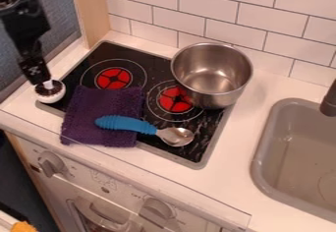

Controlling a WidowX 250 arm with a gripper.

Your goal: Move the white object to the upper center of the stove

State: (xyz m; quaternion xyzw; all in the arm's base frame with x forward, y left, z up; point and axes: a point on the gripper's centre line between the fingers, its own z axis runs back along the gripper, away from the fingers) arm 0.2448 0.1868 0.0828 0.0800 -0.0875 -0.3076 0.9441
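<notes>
Locate the white object (50, 96) at the left edge of the stove (98, 56), directly below the claw (39, 81) and just left of the purple cloth (103, 109). Claw state: cannot tell, whether wide, narrow or closed on the pale stub (48, 84) at the top.

Handling: treat as light and rigid, judging by the small size and rounded shell. Expect a smooth, possibly slippery side, prone to rolling or turning under an off-center squeeze. Allow for some brittleness; apply moderate force only. Preferred hold: the narrow stub, from straight above; alternative hold: opposite sides of the round body, at the widest part. Lift clear of the cloth before traversing toward the upper center, between the rear-left burner (114, 78) and the metal pot (190, 90). Keep well away from the pot wall during lowering.

Visibility limits: dark, speckled top of the white object, perhaps an opening or a patch of bristles; not resolvable with certainty. Underside hidden, including any flat base. Contact between claw and stub hard to make out, black against dark speckle. Upper arm cut off at the top-left corner. Part of the stove surface hidden beneath cloth and pot.
</notes>
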